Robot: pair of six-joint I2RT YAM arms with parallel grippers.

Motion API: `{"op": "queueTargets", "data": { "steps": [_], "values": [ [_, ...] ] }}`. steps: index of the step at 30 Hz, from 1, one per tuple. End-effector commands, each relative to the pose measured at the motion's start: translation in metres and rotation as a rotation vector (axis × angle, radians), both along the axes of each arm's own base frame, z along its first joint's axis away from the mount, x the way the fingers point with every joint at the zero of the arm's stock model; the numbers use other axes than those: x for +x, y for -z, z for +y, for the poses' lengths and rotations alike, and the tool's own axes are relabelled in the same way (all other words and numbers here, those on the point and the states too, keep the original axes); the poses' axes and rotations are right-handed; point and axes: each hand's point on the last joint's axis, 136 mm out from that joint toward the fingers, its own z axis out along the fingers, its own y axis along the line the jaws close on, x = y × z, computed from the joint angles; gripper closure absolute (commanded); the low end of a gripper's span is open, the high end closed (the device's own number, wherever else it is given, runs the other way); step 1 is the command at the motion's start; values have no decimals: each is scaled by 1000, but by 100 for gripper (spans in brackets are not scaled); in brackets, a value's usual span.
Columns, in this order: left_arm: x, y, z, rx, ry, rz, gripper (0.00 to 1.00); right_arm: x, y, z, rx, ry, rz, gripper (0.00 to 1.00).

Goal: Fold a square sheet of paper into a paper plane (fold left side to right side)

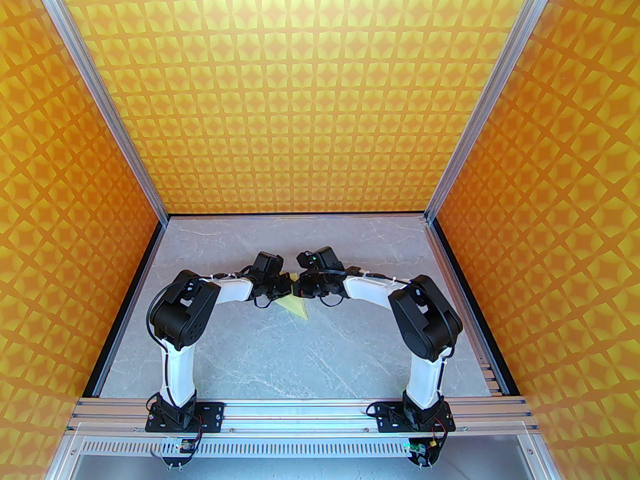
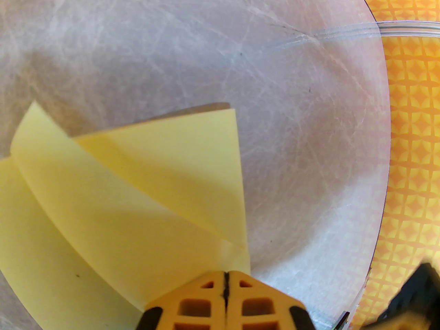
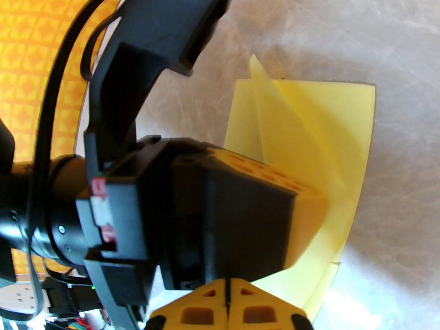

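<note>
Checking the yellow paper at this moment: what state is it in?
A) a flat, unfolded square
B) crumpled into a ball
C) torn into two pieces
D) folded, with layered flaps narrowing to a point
D: in the left wrist view the paper shows overlapping flaps, and in the top view it narrows to a point toward the front, beyond the grippers.

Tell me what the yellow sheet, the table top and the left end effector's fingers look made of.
Yellow sheet: thin matte paper, holding sharp creases and lifted flaps.
Table top: grey marble-look surface, white veins, slight sheen; stone or laminate, unclear.
Left end effector fingers: orange matte plastic with square cut-outs, probably printed.
</note>
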Motion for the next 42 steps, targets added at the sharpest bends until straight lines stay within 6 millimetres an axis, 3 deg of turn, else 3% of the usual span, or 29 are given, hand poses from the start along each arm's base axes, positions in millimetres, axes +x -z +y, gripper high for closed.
{"op": "queueTargets", "data": {
  "steps": [1, 9, 22, 35, 42],
  "values": [
    [1, 8, -2, -8, 0, 11, 99, -23, 27, 6, -27, -37, 101, 100],
    [1, 10, -3, -5, 2, 15, 99, -34, 44, -6, -82, -39, 129, 100],
    [1, 10, -5, -10, 8, 12, 99, -39, 26, -9, -41, -25, 91, 100],
    [-4, 14, -5, -4, 17, 17, 99, -35, 44, -27, -62, 16, 127, 100],
    [-6, 18, -4, 2, 20, 22, 99, -44, 55, -33, -53, 21, 162, 100]
  ]
}}
